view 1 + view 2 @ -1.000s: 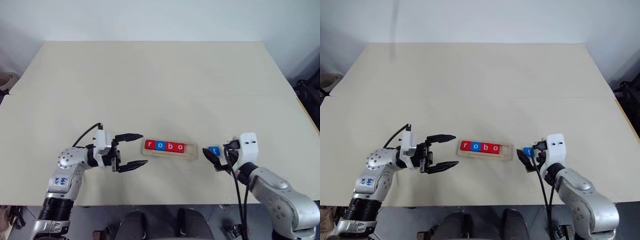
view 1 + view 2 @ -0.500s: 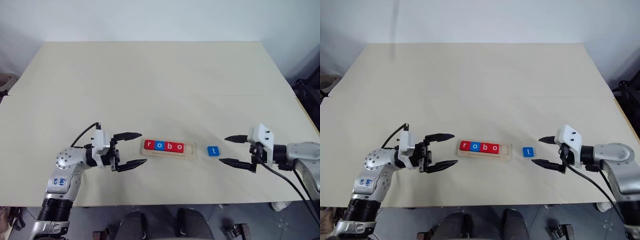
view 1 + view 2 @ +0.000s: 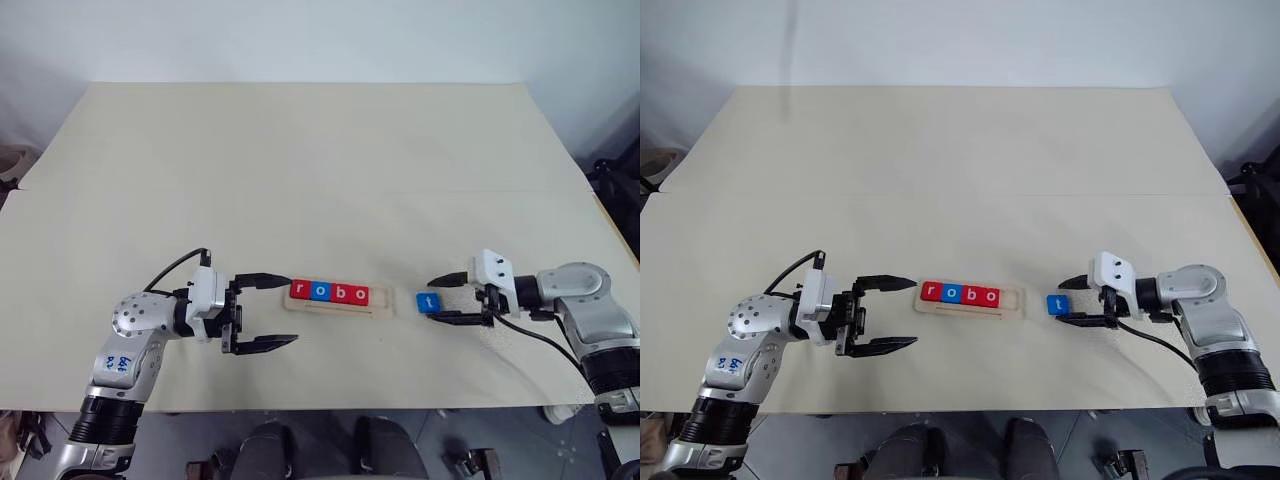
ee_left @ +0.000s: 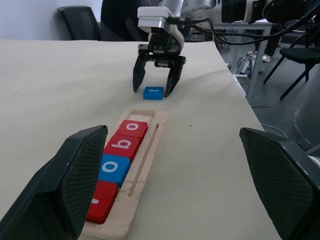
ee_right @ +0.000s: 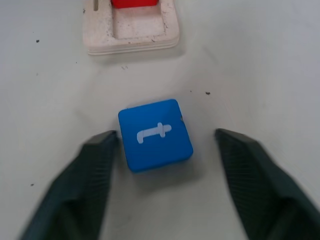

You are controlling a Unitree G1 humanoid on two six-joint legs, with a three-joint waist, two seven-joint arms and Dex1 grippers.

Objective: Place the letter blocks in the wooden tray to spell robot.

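The wooden tray [image 3: 385, 309] lies at the table's front centre. In it sit a red r [image 3: 298, 290], a blue o [image 3: 319, 292], a red b [image 3: 339, 293] and a red o [image 3: 359, 294], and its right end slot is bare. Just right of the tray, the blue t block [image 3: 428, 301] lies flat on the table. My right gripper [image 3: 436, 301] is open and straddles this block; one finger [image 5: 97, 175] touches its side, the other [image 5: 255, 170] stands apart. Left of the tray my left gripper [image 3: 291, 311] is open, pointing at the tray's left end with nothing in it.
The beige table [image 3: 300, 180] has a seam across its middle, and its front edge runs close below both arms. Chairs [image 4: 295, 50] stand past the table's right side in the left wrist view.
My right gripper has swung out to the right, turned to point at the t block and come in around it with its fingers narrowing. The left gripper has stayed in place.
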